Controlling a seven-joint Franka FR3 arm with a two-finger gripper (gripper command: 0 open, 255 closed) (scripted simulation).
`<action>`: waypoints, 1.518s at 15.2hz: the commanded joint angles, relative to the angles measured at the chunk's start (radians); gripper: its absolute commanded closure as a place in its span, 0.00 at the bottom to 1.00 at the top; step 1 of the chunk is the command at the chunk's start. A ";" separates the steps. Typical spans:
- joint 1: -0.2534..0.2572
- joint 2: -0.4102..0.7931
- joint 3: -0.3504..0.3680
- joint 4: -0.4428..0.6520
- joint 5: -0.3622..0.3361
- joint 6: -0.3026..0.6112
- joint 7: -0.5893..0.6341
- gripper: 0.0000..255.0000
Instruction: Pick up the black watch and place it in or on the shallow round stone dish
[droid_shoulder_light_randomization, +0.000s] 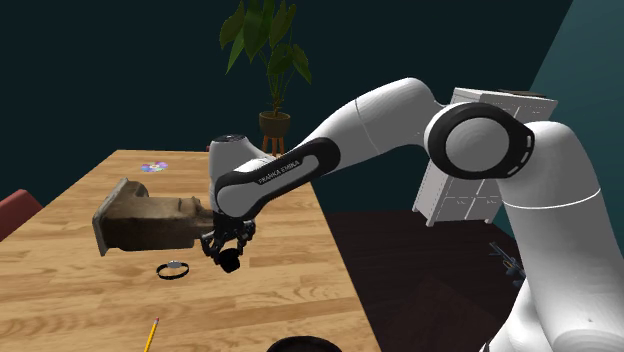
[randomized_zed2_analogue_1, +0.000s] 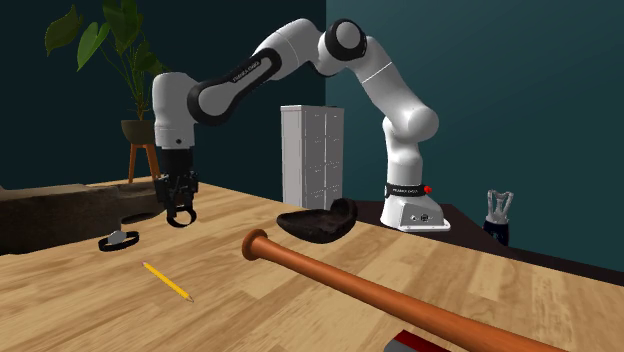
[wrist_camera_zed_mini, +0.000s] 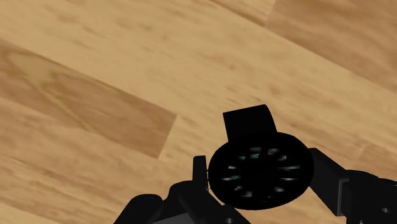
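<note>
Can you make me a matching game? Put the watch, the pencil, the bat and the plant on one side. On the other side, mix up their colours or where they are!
Things:
1. watch
2. pencil
3. bat
4. plant

Matches:
A. green and leafy
B. yellow
C. clasped between the fingers of the gripper
D. reddish brown

Pairs: 1-C, 2-B, 3-D, 4-A.
</note>
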 joint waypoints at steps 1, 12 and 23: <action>-0.002 -0.013 0.002 0.000 0.003 -0.013 -0.002 1.00; -0.010 -0.086 0.016 0.040 0.024 -0.125 -0.010 1.00; -0.013 -0.139 0.025 0.111 0.040 -0.246 -0.017 1.00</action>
